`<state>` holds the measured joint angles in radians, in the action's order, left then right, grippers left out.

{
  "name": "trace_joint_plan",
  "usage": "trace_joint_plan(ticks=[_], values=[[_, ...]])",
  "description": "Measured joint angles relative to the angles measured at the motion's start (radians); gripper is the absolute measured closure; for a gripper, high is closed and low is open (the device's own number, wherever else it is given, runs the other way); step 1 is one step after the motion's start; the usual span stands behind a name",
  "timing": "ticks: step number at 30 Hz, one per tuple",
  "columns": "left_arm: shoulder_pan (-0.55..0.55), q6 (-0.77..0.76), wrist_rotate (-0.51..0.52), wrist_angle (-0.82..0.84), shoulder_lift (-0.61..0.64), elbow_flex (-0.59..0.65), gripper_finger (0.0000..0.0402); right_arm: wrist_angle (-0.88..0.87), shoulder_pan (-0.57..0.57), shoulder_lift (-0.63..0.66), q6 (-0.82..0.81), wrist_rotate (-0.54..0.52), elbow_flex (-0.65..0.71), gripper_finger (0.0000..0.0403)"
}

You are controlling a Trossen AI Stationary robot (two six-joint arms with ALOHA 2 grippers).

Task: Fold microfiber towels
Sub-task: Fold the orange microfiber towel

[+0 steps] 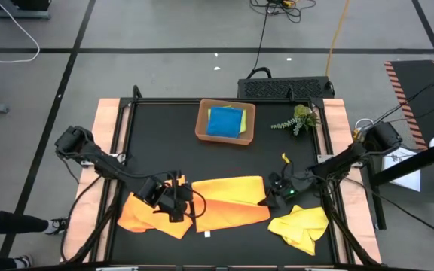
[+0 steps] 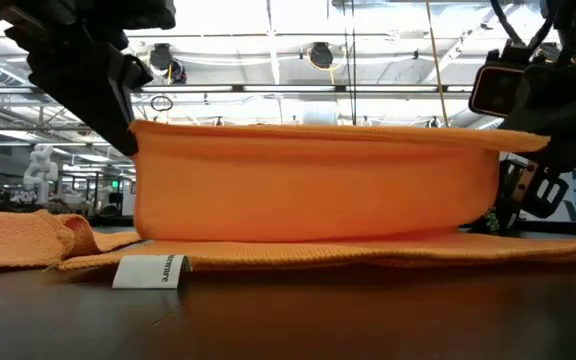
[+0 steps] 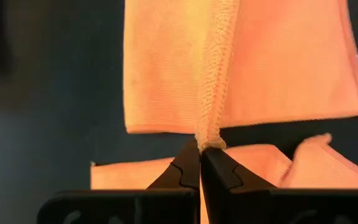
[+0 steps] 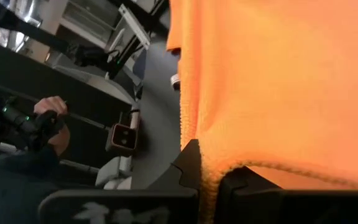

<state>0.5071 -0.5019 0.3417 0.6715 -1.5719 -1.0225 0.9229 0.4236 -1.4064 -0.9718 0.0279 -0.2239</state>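
Clearly, both pairs of jaws are pressed together on the same soft orange microfiber towel (image 1: 228, 197): the left gripper (image 3: 200, 163) pinches the stitched hem at one corner, and the right gripper (image 4: 209, 165) pinches the hem at the opposite end. Between them the lifted edge of the cloth is stretched almost straight, as the low view shows, while the lower part stays flat on the black table top (image 1: 164, 143) near its front edge, with a small white label (image 2: 151, 270) lying in front. This towel looks light and very limp; it hangs and makes folds wherever it is not supported, so I judge it is best held at the thicker sewn hem near the corners, where the fingers have something to grip and the fabric will not slide out. A second orange microfiber cloth (image 1: 143, 217) lies crumpled just beside the left gripper, and a crumpled yellow microfiber cloth (image 1: 301, 226) lies near the right gripper, towards the front. Farther back, a shallow brown rectangular tray (image 1: 202, 124) holds a folded blue cloth (image 1: 224, 123) with a lime green one under it, and a small green plant sprig (image 1: 298, 119) rests beside the tray. In the right wrist view a person's hand (image 4: 48, 112) shows beyond the table.
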Motion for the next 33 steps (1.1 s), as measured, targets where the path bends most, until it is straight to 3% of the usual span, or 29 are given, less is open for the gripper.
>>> trace_joint_plan(ticks=[18,28,33], values=[[0.087,-0.042,-0.011,-0.107,-0.052,0.0,0.0401,-0.017,0.037,-0.054,-0.009,-0.002,-0.016,0.0403],[0.087,-0.075,-0.11,-0.218,-0.143,0.0,0.0401,-0.035,0.097,-0.055,-0.041,-0.06,-0.016,0.0402],[0.088,-0.11,-0.12,-0.194,-0.144,0.0,0.0395,-0.051,0.12,-0.055,-0.038,-0.057,-0.016,0.0374]])
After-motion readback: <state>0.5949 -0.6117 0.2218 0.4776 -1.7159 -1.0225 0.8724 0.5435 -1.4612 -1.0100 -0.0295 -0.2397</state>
